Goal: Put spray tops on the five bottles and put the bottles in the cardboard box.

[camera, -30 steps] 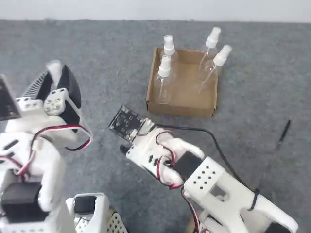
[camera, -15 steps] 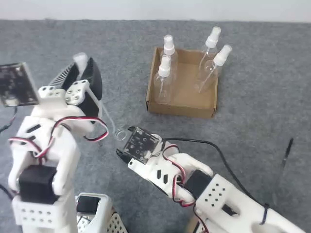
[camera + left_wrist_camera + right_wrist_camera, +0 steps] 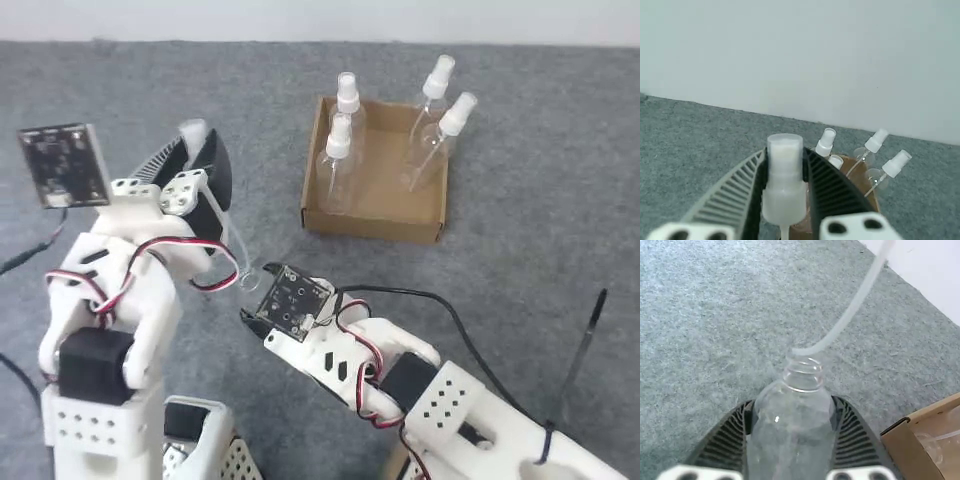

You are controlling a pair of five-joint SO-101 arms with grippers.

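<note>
My left gripper (image 3: 197, 150) is shut on a white spray top (image 3: 785, 170), held up at the left of the table. Its thin dip tube (image 3: 850, 307) slants down, and the tube's end sits at the mouth of a clear bottle (image 3: 792, 425). My right gripper (image 3: 792, 432) is shut on that bottle, low over the carpet in front of the box. The bottle's open neck (image 3: 250, 276) pokes out beside the right wrist camera board. The cardboard box (image 3: 378, 216) at the back middle holds several capped bottles (image 3: 336, 165).
Grey carpet (image 3: 520, 160) covers the table. A black cable tie (image 3: 585, 330) sticks up from the right arm, and the right arm's black cable (image 3: 450, 300) trails across the carpet in front of the box. A pale wall (image 3: 800, 50) stands behind.
The left arm swung right and forward with the spray top, bringing its tube to the bottle's mouth. The right arm stayed nearly in place with the bottle.
</note>
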